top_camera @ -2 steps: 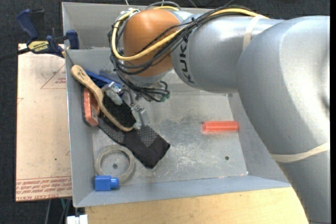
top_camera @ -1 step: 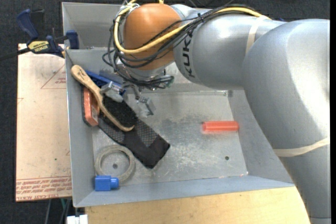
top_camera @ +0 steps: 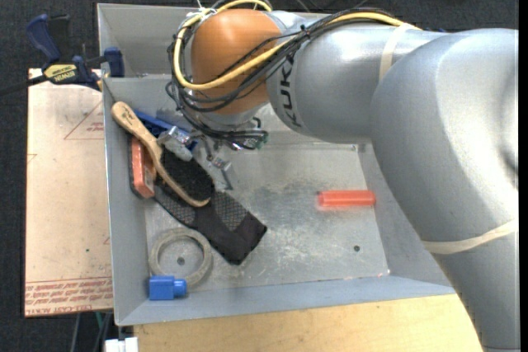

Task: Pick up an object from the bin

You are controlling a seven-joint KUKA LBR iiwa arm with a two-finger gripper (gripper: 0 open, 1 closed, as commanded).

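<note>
Hovering tool (top_camera: 219, 165), wooden brush (top_camera: 181, 176) just beside

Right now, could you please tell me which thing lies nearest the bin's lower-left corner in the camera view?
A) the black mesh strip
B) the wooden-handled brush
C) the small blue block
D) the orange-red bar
C: the small blue block sits by that corner, just below the grey ring, while the orange-red bar lies apart to the right and the wooden-handled brush lies farther up the left wall.
</note>
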